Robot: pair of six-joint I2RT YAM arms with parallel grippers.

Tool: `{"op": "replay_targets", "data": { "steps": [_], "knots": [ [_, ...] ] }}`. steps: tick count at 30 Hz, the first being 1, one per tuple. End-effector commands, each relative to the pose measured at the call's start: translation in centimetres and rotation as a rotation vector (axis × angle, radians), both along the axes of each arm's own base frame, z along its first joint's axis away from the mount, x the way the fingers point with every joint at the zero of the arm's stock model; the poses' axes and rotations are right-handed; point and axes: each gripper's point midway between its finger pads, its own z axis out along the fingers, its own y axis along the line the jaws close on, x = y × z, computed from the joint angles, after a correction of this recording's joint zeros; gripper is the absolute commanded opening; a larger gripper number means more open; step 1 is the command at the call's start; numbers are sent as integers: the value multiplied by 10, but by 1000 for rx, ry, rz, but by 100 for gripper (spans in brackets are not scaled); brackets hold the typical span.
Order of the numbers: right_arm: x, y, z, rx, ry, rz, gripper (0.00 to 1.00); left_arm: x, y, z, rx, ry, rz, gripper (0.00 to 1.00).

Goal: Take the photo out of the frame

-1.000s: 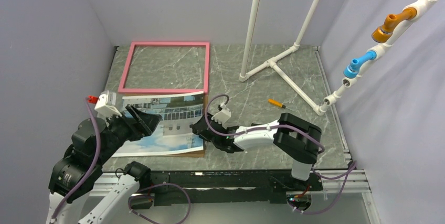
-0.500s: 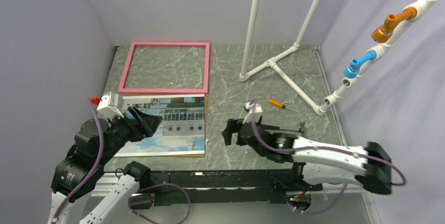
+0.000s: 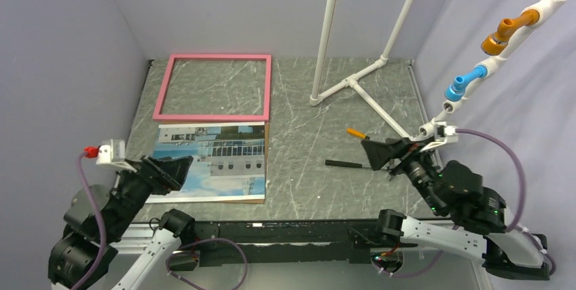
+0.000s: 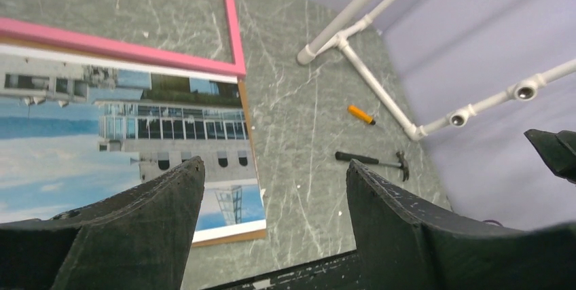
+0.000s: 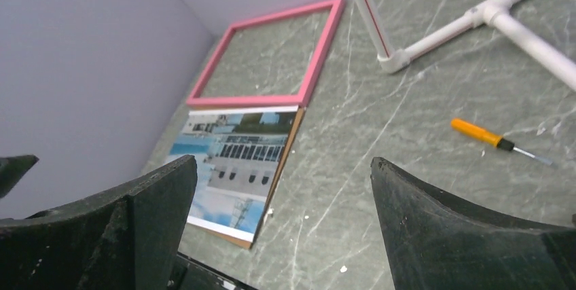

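The left gripper [image 3: 165,172] hangs over the near left corner of the worktop [image 3: 306,120], its jaws spread wide with nothing between them. Just to its right the photo [image 3: 210,161] lies flat and face up, out of the frame. Its long axis runs left to right, along the near edge, and its blue cloudy part is toward the arms. A brown backing board [image 3: 266,168] shows under its right and near edges. Just beyond its far edge the pink frame [image 3: 266,86] lies flat, with bare worktop showing through it. Further right, a dark hammer [image 3: 343,164] lies left to right, with an orange-handled screwdriver [image 3: 354,132] beyond it. The right gripper [image 3: 382,152] hovers above the hammer's head end, jaws wide apart and empty.
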Motion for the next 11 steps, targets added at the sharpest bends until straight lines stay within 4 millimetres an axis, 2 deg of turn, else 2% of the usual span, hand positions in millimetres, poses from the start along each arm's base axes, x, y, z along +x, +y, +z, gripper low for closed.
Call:
{"op": "replay_targets", "data": {
  "steps": [1,6,11],
  "knots": [
    [-3,-27,9,-70,-37,-31,100,-13,13,39,-4,-172,20,79],
    [-10,-31,27,6,-79,4,100,-19,24,45,8,-202,54,80],
    [-11,-30,20,74,-83,9,100,-20,23,43,13,-190,49,80]
  ]
}}
